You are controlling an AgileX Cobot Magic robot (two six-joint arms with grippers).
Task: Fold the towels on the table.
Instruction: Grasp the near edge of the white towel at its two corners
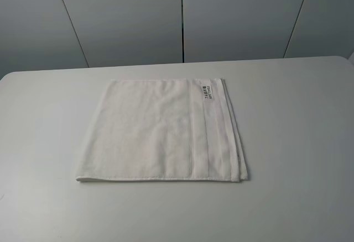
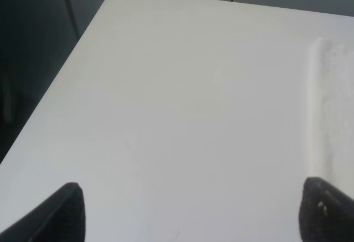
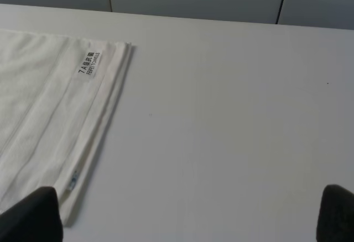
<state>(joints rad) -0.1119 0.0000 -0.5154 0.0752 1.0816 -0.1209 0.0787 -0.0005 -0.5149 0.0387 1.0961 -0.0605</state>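
So the towel lay flat mid-tabletop between the two hands, its plain edge just past one finger of the left hand and its layered, striped edge just past one finger of the right hand, both hands spread wide and holding nothing. Only the right wrist view caught the label up close, the left wrist view a rounded tabletop corner, and the high view the whole towel. Bare tabletop stretched ahead of both hands to the far edge.

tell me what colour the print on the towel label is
Dark, on a white label on the towel; clearest in the right wrist view.
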